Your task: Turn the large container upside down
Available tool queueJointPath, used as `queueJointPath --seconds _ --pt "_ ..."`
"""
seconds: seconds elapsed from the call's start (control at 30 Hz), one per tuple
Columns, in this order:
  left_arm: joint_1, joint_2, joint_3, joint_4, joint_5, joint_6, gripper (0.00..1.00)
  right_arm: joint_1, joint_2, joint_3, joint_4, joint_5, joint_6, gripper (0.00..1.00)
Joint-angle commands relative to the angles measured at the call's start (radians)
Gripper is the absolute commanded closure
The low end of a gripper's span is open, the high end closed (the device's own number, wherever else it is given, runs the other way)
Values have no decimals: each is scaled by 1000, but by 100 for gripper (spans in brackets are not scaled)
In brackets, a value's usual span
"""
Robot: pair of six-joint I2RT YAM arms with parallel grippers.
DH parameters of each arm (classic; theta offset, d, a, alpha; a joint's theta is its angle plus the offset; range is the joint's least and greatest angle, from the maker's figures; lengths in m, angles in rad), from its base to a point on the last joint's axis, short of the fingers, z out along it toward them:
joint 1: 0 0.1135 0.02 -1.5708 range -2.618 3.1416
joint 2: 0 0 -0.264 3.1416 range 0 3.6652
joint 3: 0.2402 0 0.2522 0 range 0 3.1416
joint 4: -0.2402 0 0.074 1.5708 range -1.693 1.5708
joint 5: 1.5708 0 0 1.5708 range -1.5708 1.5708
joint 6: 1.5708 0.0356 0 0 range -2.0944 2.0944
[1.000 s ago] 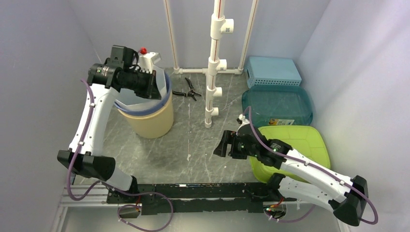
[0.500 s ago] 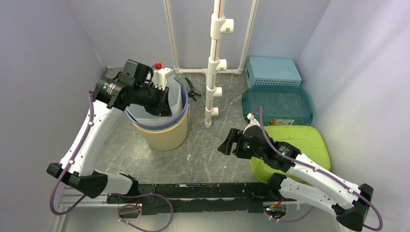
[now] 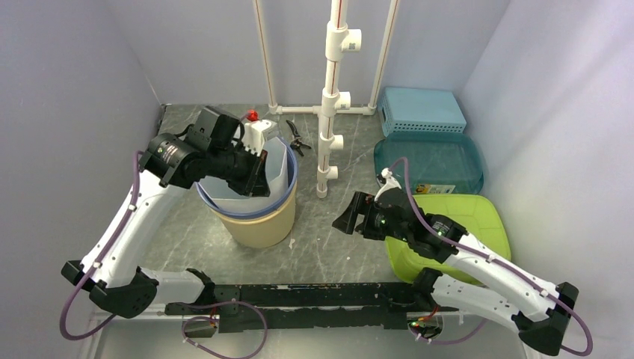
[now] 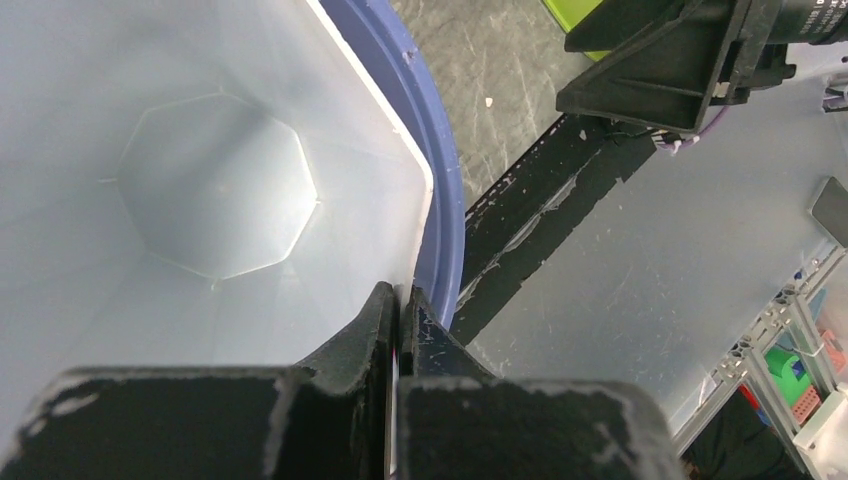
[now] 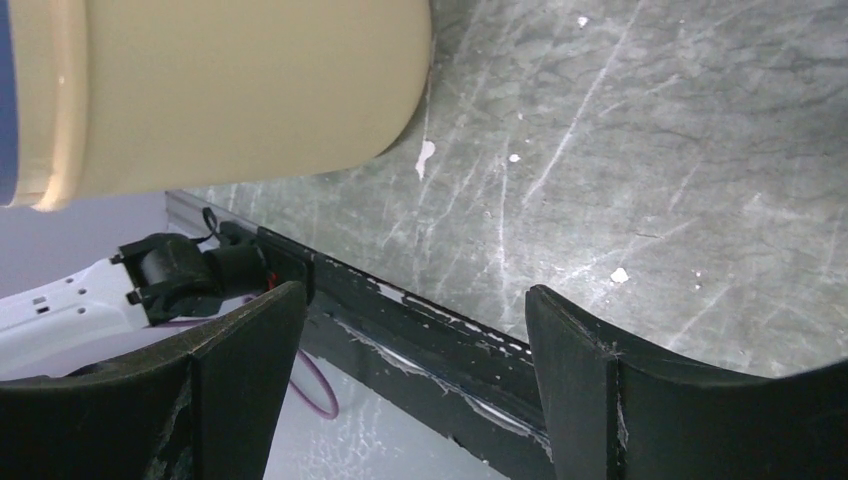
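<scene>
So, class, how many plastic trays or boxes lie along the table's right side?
3. A light blue box in the back corner, a teal tray before it, and a lime green tray nearest, partly under the right arm; others may hide beneath.

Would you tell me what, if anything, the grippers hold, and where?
The left gripper pinches the rim of the large container; right gripper holds nothing.

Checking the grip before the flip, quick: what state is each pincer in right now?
Left pincer: closed on the white container's rim.
Right pincer: open, holding nothing.
</scene>
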Motion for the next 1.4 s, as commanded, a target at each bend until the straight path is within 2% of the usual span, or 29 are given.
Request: queueJointPath --seconds 0.0,0.17,0.33,0.67,1.0,1.23,1.37 --pt "-9 -22 56 -2 7 -60 97 3 10 36 101 -55 5 16" --pt "-12 -15 156 28 -32 -55 97 8 45 2 194 -126 29 16" --pt "-12 -26 236 56 -81 -69 97 22 74 -1 211 -133 29 16" --pt "-11 -136 215 153 -156 -136 97 25 49 -8 198 -112 34 16" --pt "-11 -270 177 404 -165 -214 97 25 37 -22 203 -111 42 15" --pt "-12 -395 96 574 -217 -266 97 26 18 -34 202 -102 48 15" --pt "-11 -442 79 628 -214 -289 97 26 18 -35 208 -102 47 15"
